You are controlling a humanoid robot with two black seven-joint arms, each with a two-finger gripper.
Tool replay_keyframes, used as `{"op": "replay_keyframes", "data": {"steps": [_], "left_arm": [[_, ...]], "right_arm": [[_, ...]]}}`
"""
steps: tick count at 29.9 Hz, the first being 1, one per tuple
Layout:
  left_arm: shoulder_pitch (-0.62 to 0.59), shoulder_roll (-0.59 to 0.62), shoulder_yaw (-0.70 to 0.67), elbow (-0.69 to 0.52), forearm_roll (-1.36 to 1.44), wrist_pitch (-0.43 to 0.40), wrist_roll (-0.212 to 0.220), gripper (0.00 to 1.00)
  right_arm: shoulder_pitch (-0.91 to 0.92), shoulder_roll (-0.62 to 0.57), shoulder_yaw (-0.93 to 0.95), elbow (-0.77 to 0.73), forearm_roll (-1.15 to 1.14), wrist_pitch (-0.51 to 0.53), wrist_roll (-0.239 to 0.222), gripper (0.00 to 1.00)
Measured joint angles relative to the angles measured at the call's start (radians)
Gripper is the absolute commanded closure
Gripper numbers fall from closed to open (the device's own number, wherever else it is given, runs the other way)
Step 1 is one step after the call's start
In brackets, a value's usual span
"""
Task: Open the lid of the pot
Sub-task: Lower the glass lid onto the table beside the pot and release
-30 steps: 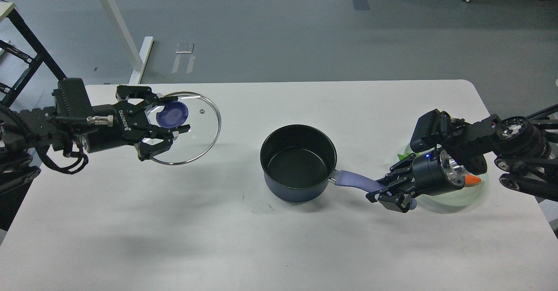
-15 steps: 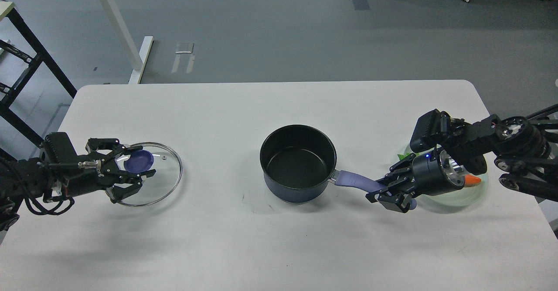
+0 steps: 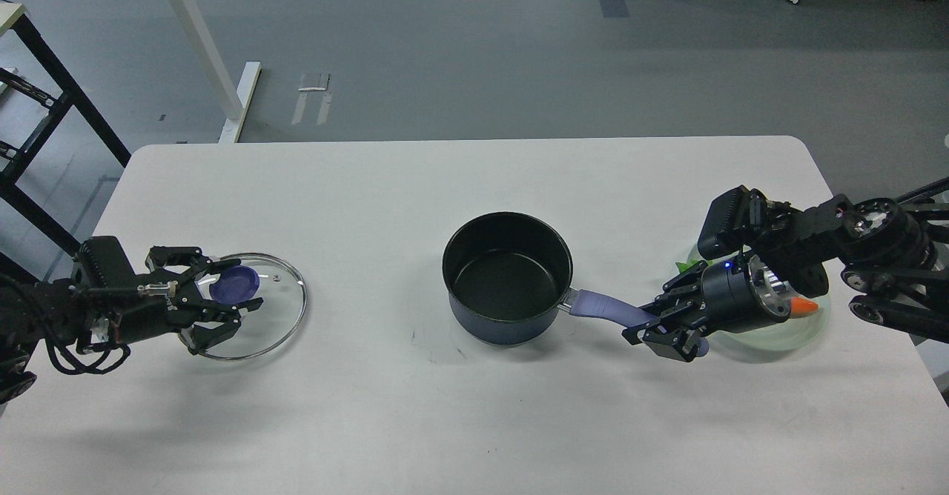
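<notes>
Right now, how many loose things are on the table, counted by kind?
Pot: 1
Glass lid: 1
Green plate: 1
Total: 3, not counting what lies on the plate, mostly hidden behind the right gripper.

White table (image 3: pixel 371 421) on grey floor (image 3: pixel 460 50). Pale green plate (image 3: pixel 786 336) near the table's right edge, orange piece (image 3: pixel 805 306) and green bit (image 3: pixel 682 266) on it. White desk leg (image 3: pixel 200 43) and black frame (image 3: pixel 44 72) top left.

Table (image 3: pixel 415 184) bare between lid (image 3: pixel 278 310) and pot (image 3: pixel 507 276); plate (image 3: pixel 786 336) crowds right edge.
</notes>
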Motion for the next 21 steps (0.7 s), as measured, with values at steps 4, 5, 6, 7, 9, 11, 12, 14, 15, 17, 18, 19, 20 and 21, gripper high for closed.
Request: {"op": "replay_keyframes", "data": {"steps": [4,5,6,7,9,11,12,14,15,17,18,19,20,21], "left_arm": [[0.004,0.0,0.0,0.0,0.001,0.0,0.0,0.1],[0.005,0.0,0.0,0.0,0.001,0.0,0.0,0.05],[0.005,0.0,0.0,0.0,0.001,0.0,0.0,0.03],[0.005,0.0,0.0,0.0,0.001,0.0,0.0,0.02],[0.005,0.001,0.0,-0.001,0.001,0.0,0.0,0.01],[0.005,0.003,0.0,-0.006,0.0,0.0,0.0,0.01],[0.004,0.005,0.0,-0.011,-0.001,0.0,0.0,0.01],[0.001,0.013,-0.002,-0.033,-0.02,0.0,0.0,0.01],[0.0,0.019,-0.002,-0.057,-0.046,0.0,0.0,0.01],[-0.005,0.038,-0.003,-0.12,-0.13,0.0,0.0,0.01],[-0.008,0.053,-0.004,-0.154,-0.183,0.0,0.0,0.01],[-0.013,0.071,-0.008,-0.192,-0.244,0.0,0.0,0.01],[-0.023,0.091,-0.014,-0.236,-0.313,-0.006,0.0,0.01],[-0.038,0.107,-0.02,-0.273,-0.383,-0.027,0.0,0.01]], "right_arm": [[0.0,0.002,0.001,0.0,0.0,0.0,0.0,0.69],[0.0,0.002,0.001,0.0,0.0,0.0,0.0,0.69],[0.0,0.002,0.001,0.0,0.0,0.0,0.0,0.69],[0.0,0.002,0.001,0.0,0.0,0.0,0.0,0.69],[0.0,0.002,0.001,0.0,0.0,0.0,0.0,0.69],[0.0,0.002,0.001,0.0,0.0,0.0,0.0,0.69],[0.0,0.002,0.001,0.0,0.0,0.0,0.0,0.69],[0.0,0.002,0.001,0.0,0.0,-0.001,0.0,0.69],[0.0,0.002,0.001,0.0,0.0,-0.001,0.0,0.69],[0.0,0.002,0.002,0.0,0.0,-0.001,0.0,0.69],[0.0,0.002,0.002,-0.001,0.0,-0.001,0.0,0.68],[0.0,0.002,0.002,-0.001,0.0,-0.001,0.0,0.68],[0.0,0.002,0.002,-0.001,0.0,-0.001,0.0,0.68],[0.0,0.002,0.002,-0.001,0.0,-0.001,0.0,0.68]]}}
